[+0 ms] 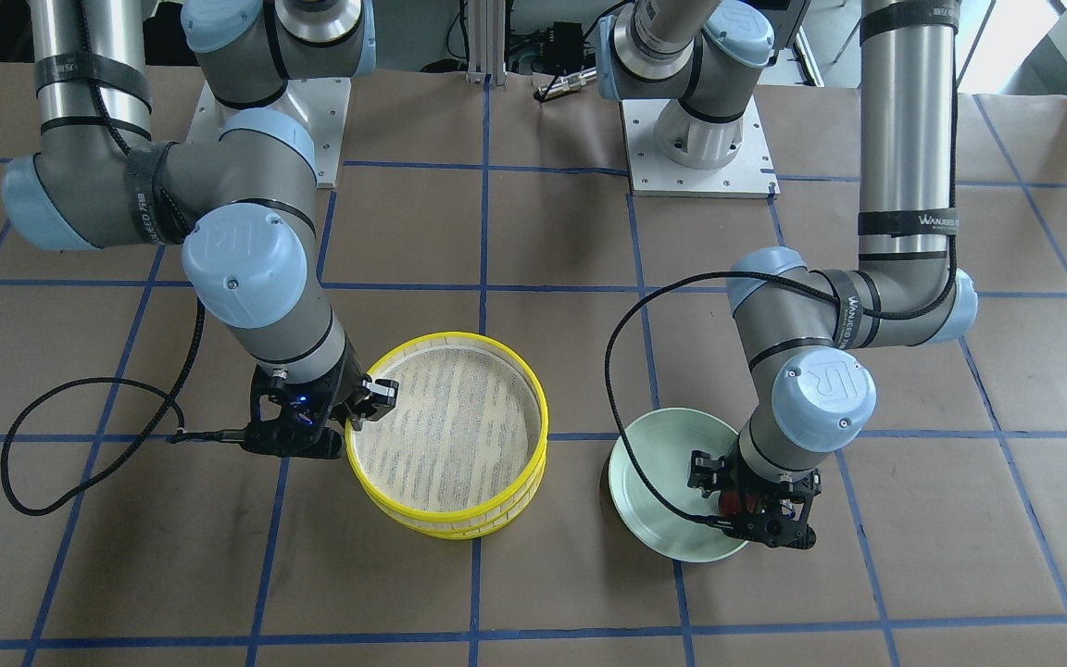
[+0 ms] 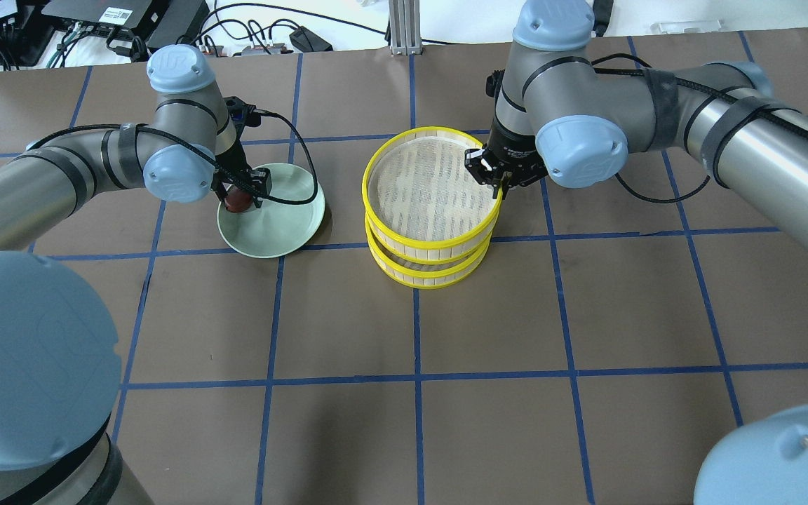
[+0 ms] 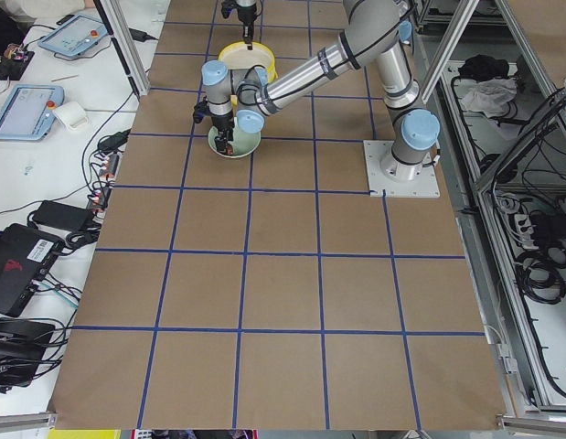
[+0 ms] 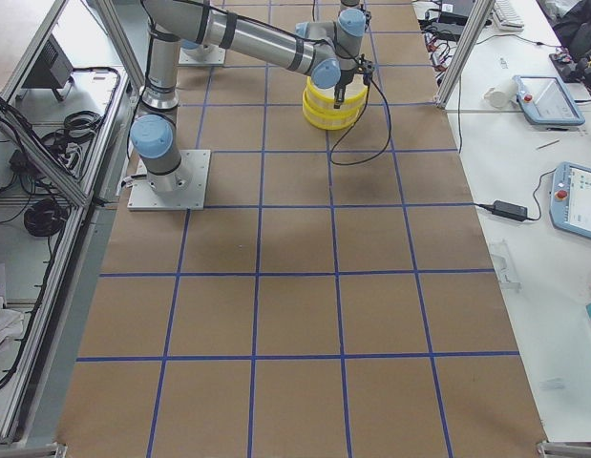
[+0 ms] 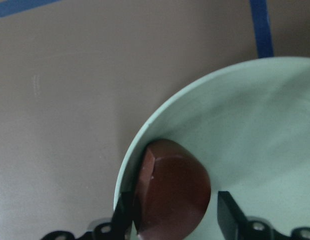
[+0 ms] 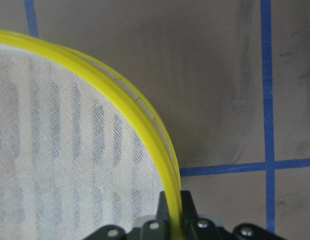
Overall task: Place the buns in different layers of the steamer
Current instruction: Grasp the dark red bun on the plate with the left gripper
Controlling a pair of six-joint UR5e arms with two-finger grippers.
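Two yellow-rimmed layers (image 2: 432, 283) are sitting stacked as the steamer (image 2: 439, 254) near the middle of the table (image 2: 418, 421), and the right gripper (image 6: 174, 202) is pinching the top layer (image 2: 435, 240) at the right side of its rim, one finger inside the wall and one outside, pressed tight on it. Well apart to the left, the dark reddish-brown bun (image 5: 172, 195) is lying at the left edge of the pale green plate (image 5: 255, 125). The left gripper (image 5: 175, 212) is hanging right over it with fingers spread, one touching the bun's side and the other standing just clear.
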